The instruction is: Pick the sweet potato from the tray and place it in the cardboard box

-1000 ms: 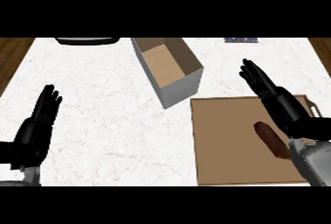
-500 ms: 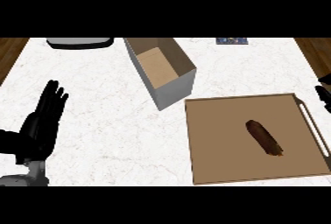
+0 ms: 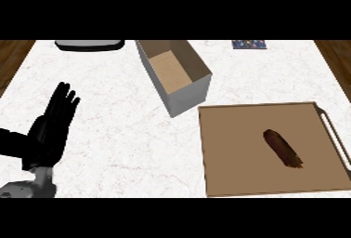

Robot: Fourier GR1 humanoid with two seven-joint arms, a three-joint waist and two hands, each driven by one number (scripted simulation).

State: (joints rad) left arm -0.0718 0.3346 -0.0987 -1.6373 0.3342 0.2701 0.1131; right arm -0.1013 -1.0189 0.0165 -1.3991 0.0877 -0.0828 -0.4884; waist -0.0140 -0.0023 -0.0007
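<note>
At 4 o'clock, sweet potato (image 3: pixel 282 148) lies mid tray (image 3: pixel 233 139), clear of rims; cardboard box (image 3: pixel 188 95) at 12; left hand (image 3: pixel 48 135) at 8, fingers straight.

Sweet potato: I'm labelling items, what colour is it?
The sweet potato is dark reddish-brown; head view.

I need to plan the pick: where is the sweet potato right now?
In the head view the sweet potato lies on the tray at lower right, below the cardboard box.
</note>
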